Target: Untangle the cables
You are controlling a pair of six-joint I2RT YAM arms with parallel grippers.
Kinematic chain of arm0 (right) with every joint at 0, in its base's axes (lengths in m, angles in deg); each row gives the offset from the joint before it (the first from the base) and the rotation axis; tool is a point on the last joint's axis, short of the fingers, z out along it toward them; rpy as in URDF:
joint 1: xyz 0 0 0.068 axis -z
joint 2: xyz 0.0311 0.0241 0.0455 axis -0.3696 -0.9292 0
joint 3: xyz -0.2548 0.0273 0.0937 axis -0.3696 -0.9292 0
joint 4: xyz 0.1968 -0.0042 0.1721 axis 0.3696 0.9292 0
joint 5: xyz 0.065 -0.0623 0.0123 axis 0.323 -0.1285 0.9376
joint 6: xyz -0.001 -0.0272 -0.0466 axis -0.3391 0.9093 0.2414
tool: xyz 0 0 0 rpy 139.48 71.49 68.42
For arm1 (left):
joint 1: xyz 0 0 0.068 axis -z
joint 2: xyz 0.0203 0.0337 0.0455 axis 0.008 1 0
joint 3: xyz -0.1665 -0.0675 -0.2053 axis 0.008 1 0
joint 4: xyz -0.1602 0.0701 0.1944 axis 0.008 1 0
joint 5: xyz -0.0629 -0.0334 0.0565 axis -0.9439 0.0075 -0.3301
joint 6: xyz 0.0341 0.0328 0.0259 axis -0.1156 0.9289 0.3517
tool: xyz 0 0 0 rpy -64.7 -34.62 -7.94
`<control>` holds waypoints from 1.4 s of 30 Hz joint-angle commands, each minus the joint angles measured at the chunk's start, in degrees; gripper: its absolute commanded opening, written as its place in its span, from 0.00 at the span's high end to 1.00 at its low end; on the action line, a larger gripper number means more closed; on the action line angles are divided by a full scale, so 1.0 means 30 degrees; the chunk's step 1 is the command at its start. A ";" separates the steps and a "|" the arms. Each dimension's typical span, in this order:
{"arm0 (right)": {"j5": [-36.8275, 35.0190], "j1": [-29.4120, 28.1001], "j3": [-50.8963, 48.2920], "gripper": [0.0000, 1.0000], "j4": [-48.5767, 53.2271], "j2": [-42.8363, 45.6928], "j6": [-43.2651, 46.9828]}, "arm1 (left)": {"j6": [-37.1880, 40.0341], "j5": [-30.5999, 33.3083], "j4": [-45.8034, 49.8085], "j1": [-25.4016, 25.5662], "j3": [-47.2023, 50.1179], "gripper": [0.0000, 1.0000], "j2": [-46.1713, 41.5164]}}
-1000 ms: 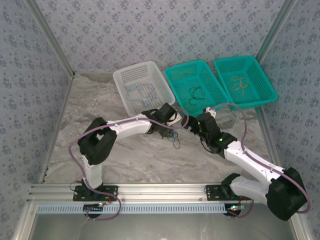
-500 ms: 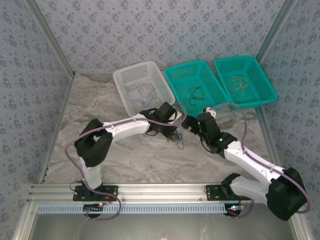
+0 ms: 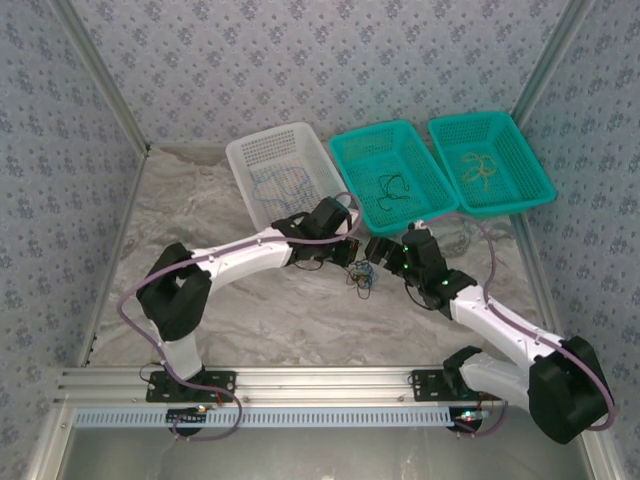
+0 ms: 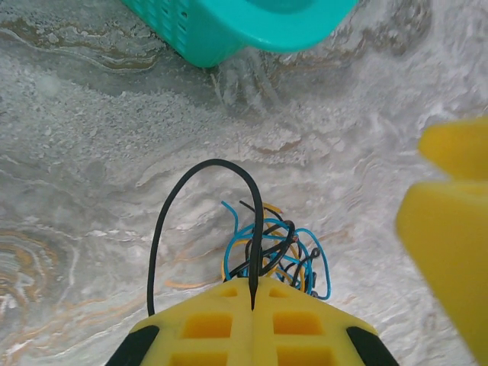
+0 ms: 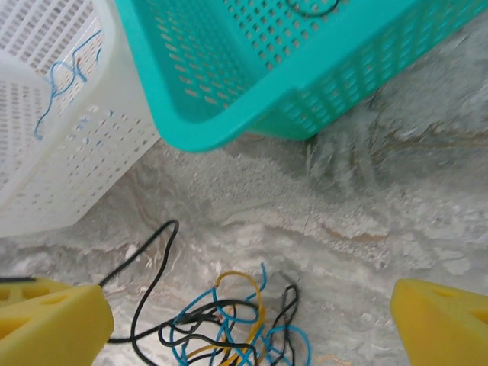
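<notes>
Left jaws, pinching a black cable [image 4: 258, 229], have dragged the tangle [image 3: 362, 278] rightward; right jaws spread.

Left claw [image 4: 252, 297] pinched shut; right claw [image 5: 248, 320] spread wide.

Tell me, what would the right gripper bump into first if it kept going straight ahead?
The right gripper would probably meet the tangled cables first, lying on the table just ahead between its open fingers; depth is hard to judge.
</notes>
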State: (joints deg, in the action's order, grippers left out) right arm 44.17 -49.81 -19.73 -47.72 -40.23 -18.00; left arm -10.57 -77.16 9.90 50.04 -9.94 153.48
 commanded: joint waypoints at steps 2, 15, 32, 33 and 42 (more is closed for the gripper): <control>0.3325 0.0649 -0.0381 0.02 -0.0819 0.0236 0.0568 | -0.2489 -0.1133 -0.1487 -0.0251 0.0347 1.00 -0.0515; 0.3281 0.1258 -0.0558 0.08 -0.1493 -0.1530 0.0563 | -0.3569 -0.1515 -0.1854 -0.0404 0.0482 1.00 -0.0314; 0.4501 0.0746 0.1615 0.12 -0.1698 -0.5528 0.0216 | -0.3912 -0.2081 -0.2029 -0.0496 0.0560 1.00 -0.0365; 0.4305 0.0684 0.1651 0.12 -0.1598 -0.5684 0.0213 | -0.3908 -0.2070 -0.1999 -0.0486 0.0503 1.00 -0.0373; 0.3191 0.0475 0.1698 0.26 -0.0905 -0.7129 0.0145 | -0.3925 -0.1904 -0.2227 -0.0506 0.0756 1.00 -0.0640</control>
State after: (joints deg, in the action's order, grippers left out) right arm 55.69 -47.87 -16.01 -52.62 -60.34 -17.39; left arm -21.96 -82.10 5.14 48.29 -7.89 153.48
